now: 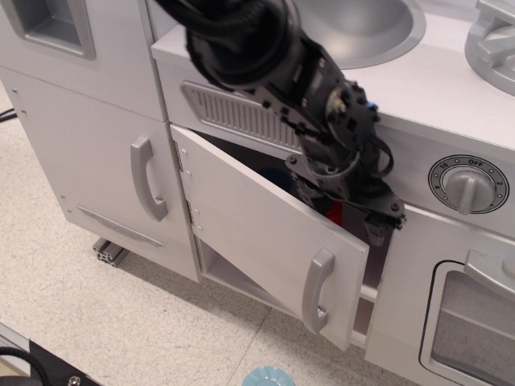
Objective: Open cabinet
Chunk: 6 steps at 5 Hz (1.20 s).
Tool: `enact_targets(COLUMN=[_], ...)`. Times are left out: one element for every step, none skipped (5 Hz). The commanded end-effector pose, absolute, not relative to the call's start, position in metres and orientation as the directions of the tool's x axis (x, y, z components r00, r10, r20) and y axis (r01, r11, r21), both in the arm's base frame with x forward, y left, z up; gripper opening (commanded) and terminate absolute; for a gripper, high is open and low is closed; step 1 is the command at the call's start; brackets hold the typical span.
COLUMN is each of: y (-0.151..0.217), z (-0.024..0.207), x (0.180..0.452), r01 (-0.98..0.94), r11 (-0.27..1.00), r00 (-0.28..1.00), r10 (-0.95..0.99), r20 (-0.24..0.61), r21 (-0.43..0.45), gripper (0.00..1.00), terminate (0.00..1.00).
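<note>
A pale grey toy kitchen unit [105, 145] fills the frame, with a round silver sink basin [354, 28] at 12 o'clock and a grey dial knob [467, 186] at 3 o'clock. At 9 o'clock sits a taller grey door with a curved handle [147, 178], closed. The cabinet's small squarish pale grey flat door [257, 233] sits at centre, hinged on its left edge and swung partway open, so a dark gap shows above and to the right of it. Its short silver bar handle [318, 288] stands at 5 o'clock on the panel, untouched.

The black robot arm [257, 48] reaches down from 12 o'clock, its black gripper [376, 229] just behind the door's upper right corner. I cannot tell how far its fingers are parted, and it seems to hold nothing.

The door looks light, stiff and smooth-faced; the free right edge or handle offers the best purchase.
</note>
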State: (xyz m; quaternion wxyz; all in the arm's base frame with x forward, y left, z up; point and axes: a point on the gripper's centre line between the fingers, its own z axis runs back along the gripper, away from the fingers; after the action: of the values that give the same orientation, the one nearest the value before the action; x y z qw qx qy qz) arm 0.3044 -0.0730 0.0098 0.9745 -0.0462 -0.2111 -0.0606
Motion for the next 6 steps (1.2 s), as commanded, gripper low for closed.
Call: enact_targets(y=[-0.064, -0.045, -0.016, 0.008, 0.032, 0.047], z=[0.016, 0.01, 0.005, 0.001, -0.009, -0.014], x=[0.293, 0.278, 0.258, 0.244, 0.236, 0.231], r01=[0.113, 0.087, 0.087, 0.062, 0.045, 0.026], r11=[0.993, 0.996, 0.995, 0.997, 0.994, 0.992], r00=[0.918, 0.93, 0.944, 0.957, 0.967, 0.971], r10=[-0.088, -0.083, -0.095, -0.075, -0.069, -0.054], r20=[0.386, 0.359, 0.317, 0.279, 0.245, 0.232], r21=[-0.043, 0.004, 0.038, 0.056, 0.102, 0.121], gripper=[1.0, 1.0, 1.0, 1.0, 1.0, 1.0], terminate=[0.0, 0.0, 0.0, 0.0, 0.0, 0.0])
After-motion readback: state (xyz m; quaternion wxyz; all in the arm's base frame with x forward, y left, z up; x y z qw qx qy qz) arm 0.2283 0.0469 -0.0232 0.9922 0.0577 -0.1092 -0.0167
